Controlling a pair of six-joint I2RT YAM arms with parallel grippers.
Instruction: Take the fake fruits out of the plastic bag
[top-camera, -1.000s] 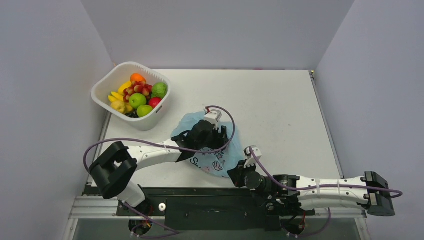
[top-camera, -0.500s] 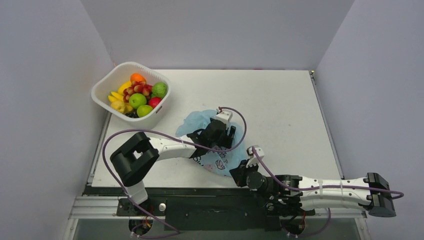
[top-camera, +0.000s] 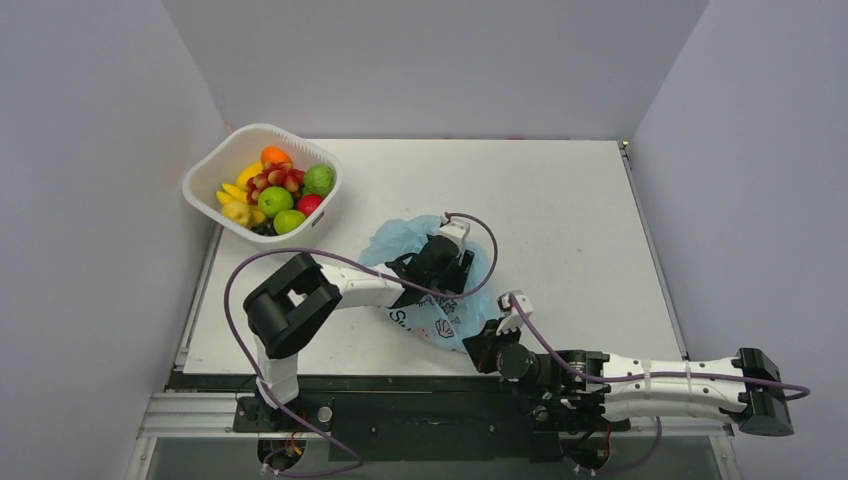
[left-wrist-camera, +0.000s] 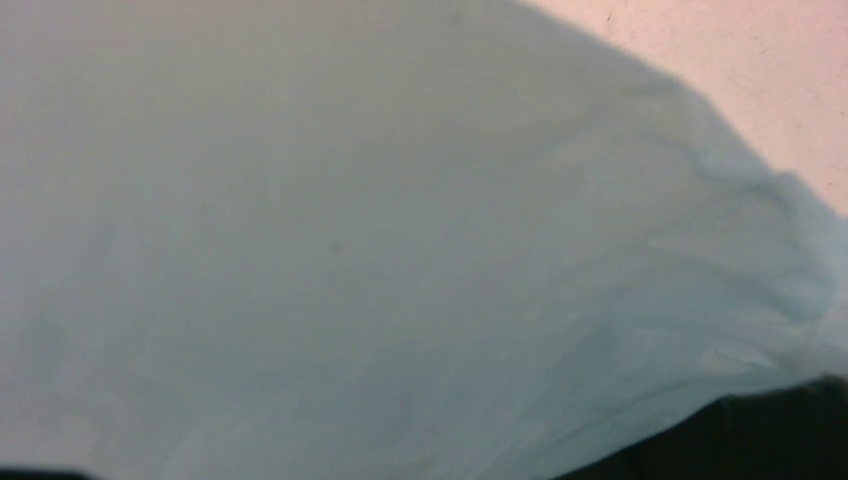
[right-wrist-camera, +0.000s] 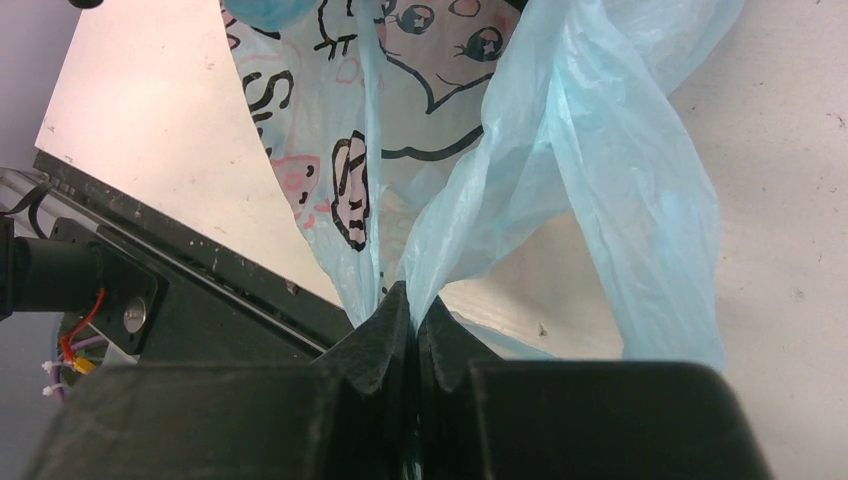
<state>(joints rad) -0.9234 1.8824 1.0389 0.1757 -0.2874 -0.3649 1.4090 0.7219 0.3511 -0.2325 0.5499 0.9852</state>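
The light-blue plastic bag (top-camera: 398, 238) with dark printed drawings lies at mid-table. My left gripper (top-camera: 447, 272) is pushed into it from the left, and its fingers are hidden. In the left wrist view mostly bag film (left-wrist-camera: 400, 250) shows. My right gripper (right-wrist-camera: 412, 300) is shut on a gathered edge of the bag (right-wrist-camera: 560, 130) at its near side, and it also shows in the top view (top-camera: 487, 345). No fruit shows in the bag. An orange (top-camera: 275, 155) and a red grape bunch (top-camera: 276, 178) lie in the white basket (top-camera: 300, 242).
The basket stands at the far left and also holds green apples (top-camera: 275, 201), a banana (top-camera: 247, 175), a lemon (top-camera: 237, 211) and a red fruit (top-camera: 309, 203). The black mounting rail (top-camera: 420, 410) runs along the near edge. Grey walls stand on both sides.
My left arm has reached further right and deeper into the bag. The bag has shifted right and bulged at its far edge. My right gripper has kept its hold and edged right.
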